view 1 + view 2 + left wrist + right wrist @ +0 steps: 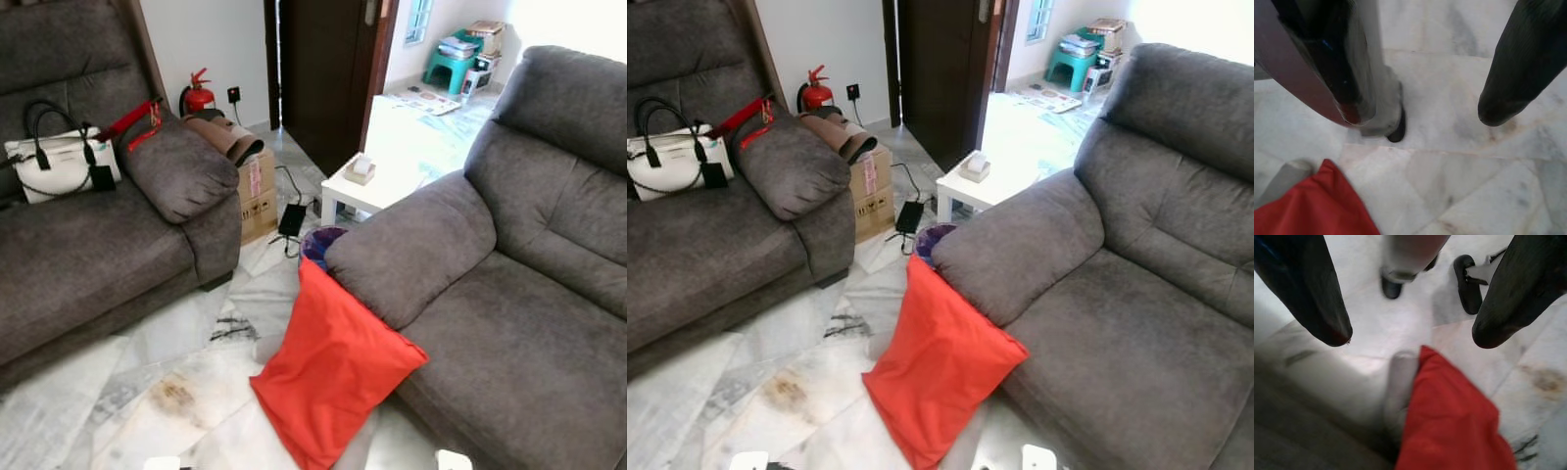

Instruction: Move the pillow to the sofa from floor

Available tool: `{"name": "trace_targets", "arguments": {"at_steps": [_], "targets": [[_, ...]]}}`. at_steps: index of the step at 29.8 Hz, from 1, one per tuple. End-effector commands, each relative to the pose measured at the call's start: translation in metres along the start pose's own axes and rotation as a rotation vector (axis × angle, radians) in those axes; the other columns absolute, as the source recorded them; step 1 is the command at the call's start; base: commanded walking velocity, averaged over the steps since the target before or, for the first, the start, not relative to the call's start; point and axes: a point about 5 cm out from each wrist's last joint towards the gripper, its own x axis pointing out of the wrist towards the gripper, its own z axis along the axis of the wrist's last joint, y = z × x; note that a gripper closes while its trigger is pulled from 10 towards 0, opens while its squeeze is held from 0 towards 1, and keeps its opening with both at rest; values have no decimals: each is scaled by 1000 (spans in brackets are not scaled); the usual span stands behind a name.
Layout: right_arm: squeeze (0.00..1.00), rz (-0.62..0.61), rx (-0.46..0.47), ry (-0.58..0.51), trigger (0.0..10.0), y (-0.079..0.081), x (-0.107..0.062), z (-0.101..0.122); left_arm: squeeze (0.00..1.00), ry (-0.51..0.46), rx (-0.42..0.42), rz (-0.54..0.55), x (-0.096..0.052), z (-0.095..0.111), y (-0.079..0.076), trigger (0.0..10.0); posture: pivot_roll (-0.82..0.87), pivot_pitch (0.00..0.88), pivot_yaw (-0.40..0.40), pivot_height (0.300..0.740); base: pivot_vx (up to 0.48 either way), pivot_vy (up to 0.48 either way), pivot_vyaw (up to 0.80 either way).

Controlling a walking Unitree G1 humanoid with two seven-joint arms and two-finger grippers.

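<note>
- Red pillow (333, 367): on the marble floor (176, 392), leaning on the right sofa (509, 323) front
- Left tool (1425, 107), right tool (1410, 335): fingers apart, empty, above floor
- Cardboard box (257, 196): label unreadable

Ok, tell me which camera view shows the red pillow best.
The left eye view: the whole red pillow shows, standing on the marble floor and leaning against the right sofa. The right eye view shows it equally whole. The left wrist view catches one corner; the right wrist view shows a blurred part beyond the open right gripper.
</note>
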Motion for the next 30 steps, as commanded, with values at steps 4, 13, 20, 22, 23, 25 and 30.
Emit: {"name": "trace_targets", "arguments": {"at_steps": [4,13,20,22,23,25,30], "targets": [[0,11,12,4,10000,5,1,-1,0,45,1,21,-3,-13,6,10000,99,93,-20,740,0,-73,0],[0,10,17,6,10000,4,1,-1,0,43,-12,22,-3,-13,6,10000,97,93,-20,740,0,0,0],[0,17,24,-2,10000,6,1,0,0,38,-17,26,-3,-13,6,10000,99,95,-20,740,0,0,0],[0,19,26,-6,10000,6,1,1,0,37,-19,25,-3,-13,6,10000,99,94,-20,740,122,0,0],[0,20,26,-6,10000,6,1,1,0,37,-19,25,-3,-13,6,10000,99,94,-20,740,259,0,0],[0,19,27,-6,10000,6,1,1,0,37,-20,25,-3,-13,6,10000,99,94,-20,740,274,0,0],[0,22,25,-8,10000,5,1,1,0,37,-20,23,-3,-13,6,10000,99,93,-20,740,287,0,0]]}}
